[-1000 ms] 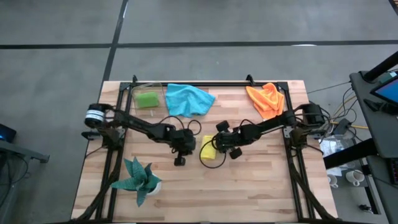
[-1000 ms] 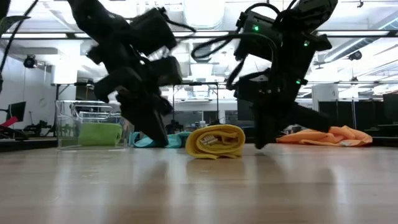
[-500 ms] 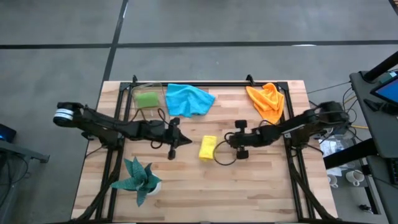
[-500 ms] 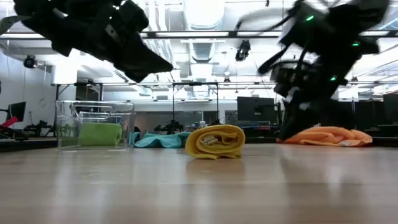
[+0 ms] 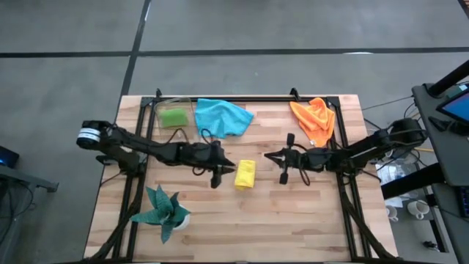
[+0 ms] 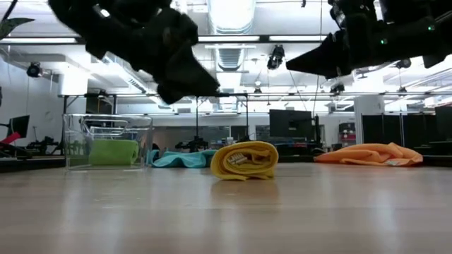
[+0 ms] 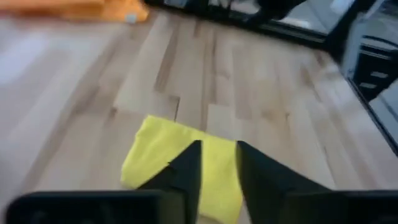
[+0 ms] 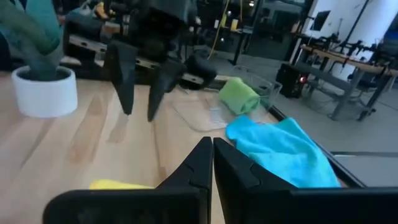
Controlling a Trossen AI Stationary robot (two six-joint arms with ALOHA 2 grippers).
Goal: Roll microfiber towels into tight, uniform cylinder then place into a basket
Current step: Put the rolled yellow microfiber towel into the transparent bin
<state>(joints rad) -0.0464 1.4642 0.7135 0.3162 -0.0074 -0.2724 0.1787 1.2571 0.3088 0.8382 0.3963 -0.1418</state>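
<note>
From overhead I see the rolled yellow towel lying on bare wood near the table's middle, with the left gripper just beside it on one side and the right gripper a little farther off on the other; open planks run from the roll to the near edge. Along the far edge sit the basket with the green towel rolled inside it, the blue towel crumpled next to it, and the orange towel heaped by the far right corner beside the black frame rail. The plant stands by the near left edge. At table height, both arms hang above the surface and the yellow roll rests alone, with clear boards in front. Through the left wrist camera, I see that gripper's fingers standing slightly apart over the yellow cloth, gripping nothing. Through the right wrist camera, its fingers are pressed together and empty, aimed across the table toward the left gripper, the blue towel and the green roll.
</note>
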